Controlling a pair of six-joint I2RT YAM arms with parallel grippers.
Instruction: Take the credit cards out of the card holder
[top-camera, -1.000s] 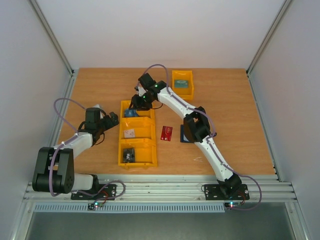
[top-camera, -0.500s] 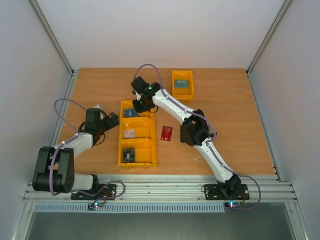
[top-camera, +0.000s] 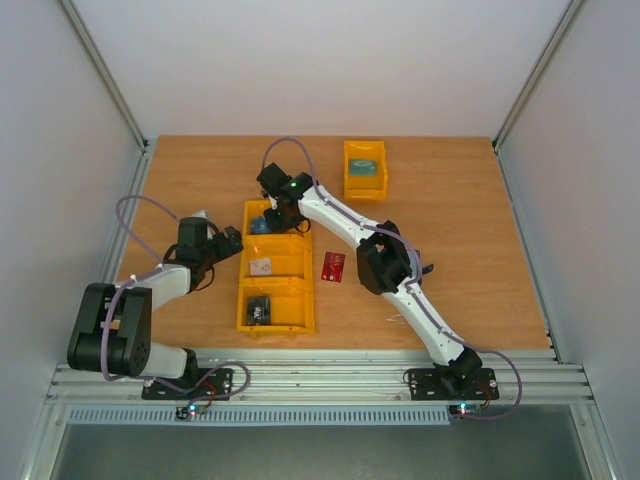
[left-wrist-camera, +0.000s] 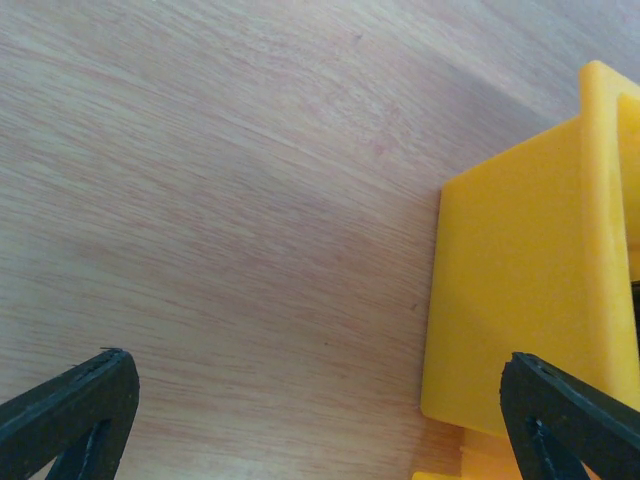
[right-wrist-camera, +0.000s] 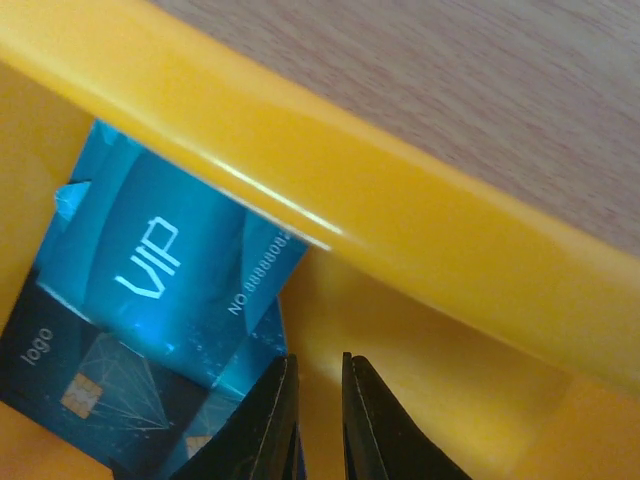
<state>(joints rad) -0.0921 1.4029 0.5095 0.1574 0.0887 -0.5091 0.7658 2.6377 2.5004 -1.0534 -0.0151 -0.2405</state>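
My right gripper (top-camera: 275, 213) reaches into the far compartment of the yellow three-part bin (top-camera: 300, 262). In the right wrist view its jaws (right-wrist-camera: 318, 420) stand a narrow gap apart with only yellow bin floor between them. Blue cards (right-wrist-camera: 160, 290), the upper one marked VIP, lie in that compartment just left of the fingertips; they also show in the top view (top-camera: 262, 226). A red credit card (top-camera: 333, 266) lies on the table right of the bin. The card holder is hidden under my right arm's elbow. My left gripper (top-camera: 226, 241) is wide open and empty, left of the bin (left-wrist-camera: 520, 300).
The bin's middle compartment holds a pale card (top-camera: 259, 266) and the near one a dark item (top-camera: 258, 311). A small yellow bin (top-camera: 348, 170) with a teal item stands at the far middle. White walls enclose the wooden table (top-camera: 470, 230).
My right gripper has moved left and down into the bin's far compartment. Its elbow has swung left and now covers the card holder. The left arm has barely shifted.
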